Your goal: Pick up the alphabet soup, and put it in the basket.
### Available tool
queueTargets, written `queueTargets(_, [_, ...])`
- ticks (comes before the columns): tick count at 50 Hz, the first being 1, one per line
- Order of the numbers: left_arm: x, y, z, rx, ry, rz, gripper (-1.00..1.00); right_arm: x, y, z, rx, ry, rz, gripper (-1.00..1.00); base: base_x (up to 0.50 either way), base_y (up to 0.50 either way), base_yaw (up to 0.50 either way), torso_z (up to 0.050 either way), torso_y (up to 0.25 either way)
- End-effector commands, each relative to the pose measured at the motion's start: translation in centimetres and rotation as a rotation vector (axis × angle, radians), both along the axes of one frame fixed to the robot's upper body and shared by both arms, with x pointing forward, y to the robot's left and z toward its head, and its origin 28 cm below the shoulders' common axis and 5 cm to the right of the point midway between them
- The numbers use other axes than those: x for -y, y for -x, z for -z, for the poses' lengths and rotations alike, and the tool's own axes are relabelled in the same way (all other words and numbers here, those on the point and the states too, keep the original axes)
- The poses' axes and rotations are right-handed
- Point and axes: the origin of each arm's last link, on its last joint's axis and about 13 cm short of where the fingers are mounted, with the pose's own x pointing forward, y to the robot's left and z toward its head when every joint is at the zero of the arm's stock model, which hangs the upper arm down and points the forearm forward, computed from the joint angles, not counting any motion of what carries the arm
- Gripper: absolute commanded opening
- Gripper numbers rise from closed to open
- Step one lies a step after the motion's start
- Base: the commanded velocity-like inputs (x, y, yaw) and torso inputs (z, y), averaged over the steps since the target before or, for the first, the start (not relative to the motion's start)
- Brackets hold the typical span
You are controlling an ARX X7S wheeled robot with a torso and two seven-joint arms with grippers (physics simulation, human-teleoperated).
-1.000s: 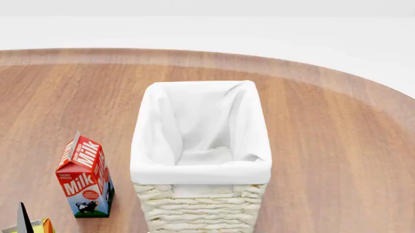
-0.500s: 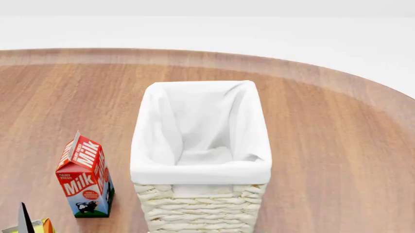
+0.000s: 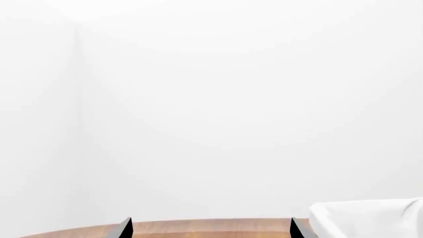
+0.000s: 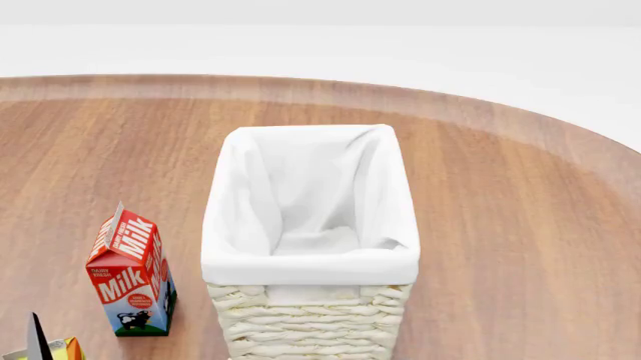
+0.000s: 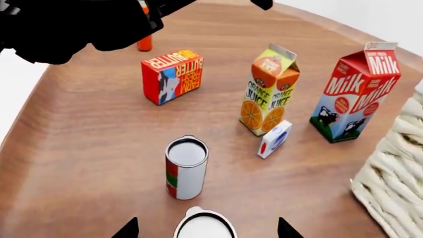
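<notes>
The basket (image 4: 312, 264), cream wicker with a white cloth lining, stands mid-table and looks empty inside; its cloth rim (image 3: 370, 217) also shows in the left wrist view. In the right wrist view an upright can (image 5: 185, 168) has a red, white and green label. A second round white top with a dark rim (image 5: 205, 227) lies between the spread fingertips of my right gripper (image 5: 206, 231), which is open. I cannot tell which of the two is the alphabet soup. My left gripper (image 3: 210, 229) is open with nothing between its fingers, and one fingertip (image 4: 37, 339) shows in the head view.
A milk carton (image 4: 133, 279) stands left of the basket, with an orange juice carton (image 5: 268, 90) beside it. A butter box (image 5: 172, 75), a small white box (image 5: 274, 139) and a red bottle (image 5: 144, 43) are also on the wooden table (image 4: 501, 195). My dark arm (image 5: 66, 25) hangs above.
</notes>
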Motion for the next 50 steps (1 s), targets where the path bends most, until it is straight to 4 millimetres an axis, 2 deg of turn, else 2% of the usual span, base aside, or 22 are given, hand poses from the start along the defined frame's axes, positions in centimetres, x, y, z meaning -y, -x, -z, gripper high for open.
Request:
queueTargets(1, [0.0,0.0,0.0,0.0,-0.001,-0.001,1.0,-0.5,0.0,0.5,-0.001,0.042,-0.02,1.0,0.0,0.0,0.0,0.0,0.0])
queueTargets(50, [0.0,0.1,-0.1,0.003,0.001,-0.001,1.0,-1.5,-0.9,2.4,-0.019,0.121,-0.04,1.0,0.0,0.0,0.0,0.0,0.0])
